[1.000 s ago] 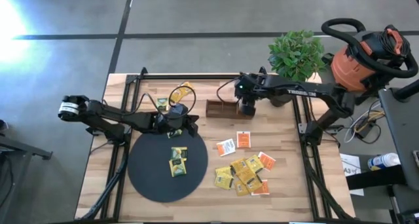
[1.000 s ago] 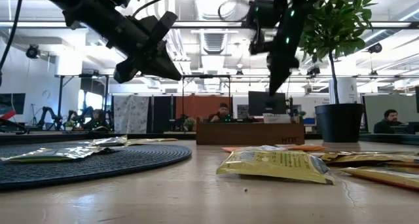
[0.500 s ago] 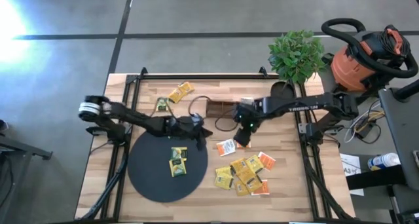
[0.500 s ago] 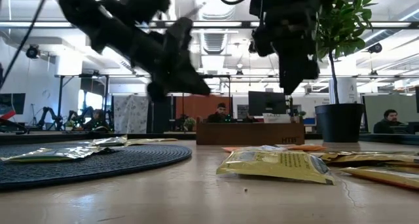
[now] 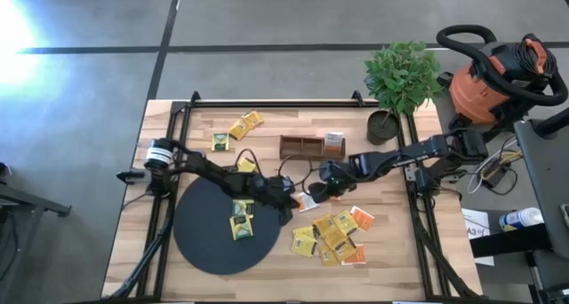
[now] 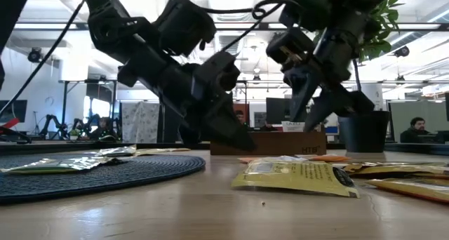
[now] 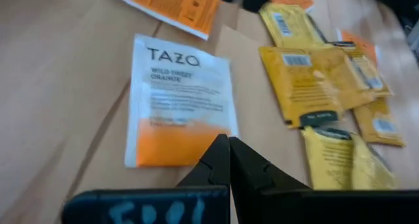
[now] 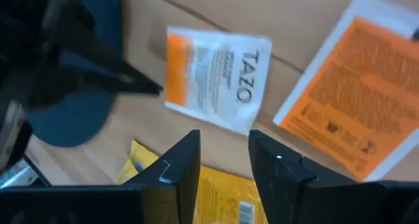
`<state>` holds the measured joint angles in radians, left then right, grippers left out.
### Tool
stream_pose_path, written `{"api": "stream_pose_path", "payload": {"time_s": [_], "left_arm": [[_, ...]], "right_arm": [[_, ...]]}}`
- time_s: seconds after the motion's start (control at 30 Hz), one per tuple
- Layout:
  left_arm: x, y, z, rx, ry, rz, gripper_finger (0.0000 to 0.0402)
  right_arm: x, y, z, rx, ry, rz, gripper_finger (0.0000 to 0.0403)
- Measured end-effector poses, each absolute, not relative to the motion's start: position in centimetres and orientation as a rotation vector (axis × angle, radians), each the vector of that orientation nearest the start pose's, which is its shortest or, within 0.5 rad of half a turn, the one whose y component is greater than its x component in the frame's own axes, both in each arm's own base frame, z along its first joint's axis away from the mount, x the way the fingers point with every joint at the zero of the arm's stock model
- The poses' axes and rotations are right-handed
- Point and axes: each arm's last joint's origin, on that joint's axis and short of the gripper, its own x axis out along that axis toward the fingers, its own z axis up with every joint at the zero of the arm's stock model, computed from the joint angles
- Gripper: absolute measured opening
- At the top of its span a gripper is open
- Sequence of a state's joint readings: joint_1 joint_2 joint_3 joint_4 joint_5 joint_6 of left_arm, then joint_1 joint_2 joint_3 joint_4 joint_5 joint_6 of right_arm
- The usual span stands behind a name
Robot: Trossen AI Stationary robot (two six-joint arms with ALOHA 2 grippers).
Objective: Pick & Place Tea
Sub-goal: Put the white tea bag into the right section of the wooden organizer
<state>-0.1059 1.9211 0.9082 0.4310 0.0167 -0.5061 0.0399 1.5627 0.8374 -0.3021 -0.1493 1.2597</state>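
Observation:
A white-and-orange tea sachet (image 7: 180, 99) lies flat on the wood between my two grippers, with a second orange one (image 8: 350, 116) beside it. Several yellow and orange sachets (image 5: 327, 237) lie in a heap nearer the front. Two yellow ones (image 5: 240, 220) lie on the black disc (image 5: 209, 242). My left gripper (image 7: 229, 160) is shut, low over the table, its tip at the sachet's orange end. My right gripper (image 8: 226, 160) stands open above the same sachet (image 8: 219, 80), pointing steeply down. My left gripper comes in slanting down from the table's left, its shut fingertips at the orange end (image 7: 177, 152) of the white-and-orange sachet. I cannot tell whether they touch it. The sachet lies flat on the wood.
A brown wooden tray (image 5: 300, 147) stands at the back with an orange sachet (image 5: 334, 142) upright at its right end. More yellow sachets (image 5: 244, 124) lie at the far left. A potted plant (image 5: 402, 82) stands at the far right corner.
My left gripper has gone from over the disc's far edge toward the table's right and down to the wood, staying shut. My right gripper has left the tray, come toward the near edge and down, and rolled about its own line.

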Motion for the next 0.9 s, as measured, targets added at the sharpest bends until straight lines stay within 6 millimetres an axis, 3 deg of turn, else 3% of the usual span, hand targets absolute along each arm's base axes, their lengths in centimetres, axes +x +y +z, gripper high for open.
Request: {"api": "stream_pose_path", "payload": {"time_s": [0.47,0.9], "left_arm": [[37.5,-3.1,10.6,-0.472,0.642,0.065,0.0],[39.0,-3.1,10.6,-0.474,0.633,0.068,0.0]], "right_arm": [[28.0,1.7,14.9,1.186,0.988,-0.551,0.0151],[29.5,1.5,12.8,1.125,0.968,-0.504,0.0154]]}}
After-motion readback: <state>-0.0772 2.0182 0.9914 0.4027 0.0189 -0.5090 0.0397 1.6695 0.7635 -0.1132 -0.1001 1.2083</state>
